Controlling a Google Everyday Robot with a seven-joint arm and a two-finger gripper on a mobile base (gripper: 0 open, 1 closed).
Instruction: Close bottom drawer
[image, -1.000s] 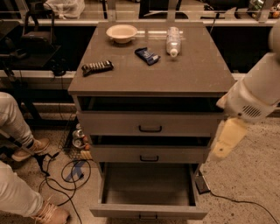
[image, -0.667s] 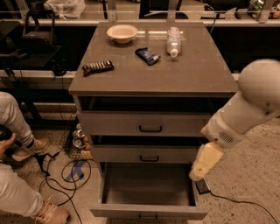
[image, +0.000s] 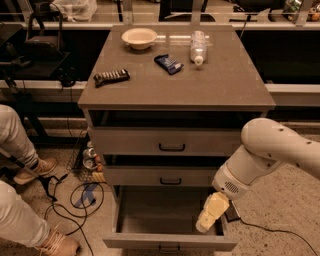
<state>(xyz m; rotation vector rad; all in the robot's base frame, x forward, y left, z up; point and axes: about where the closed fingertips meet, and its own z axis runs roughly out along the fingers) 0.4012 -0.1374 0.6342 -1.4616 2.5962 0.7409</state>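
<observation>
The bottom drawer is pulled far out from the cabinet, its inside empty, its slim front with a small black handle at the lower edge of the view. My gripper hangs over the drawer's right side, just behind its front panel, on the white arm reaching in from the right. The middle drawer and the upper drawer above it are pushed in.
On the cabinet top lie a bowl, a plastic bottle, a blue packet and a dark snack bar. A person's legs and shoes are at the left. Cables lie on the floor.
My arm has swung down and to the left, bringing the gripper from beside the middle drawer down over the open bottom drawer's right side. The drawer has not moved.
</observation>
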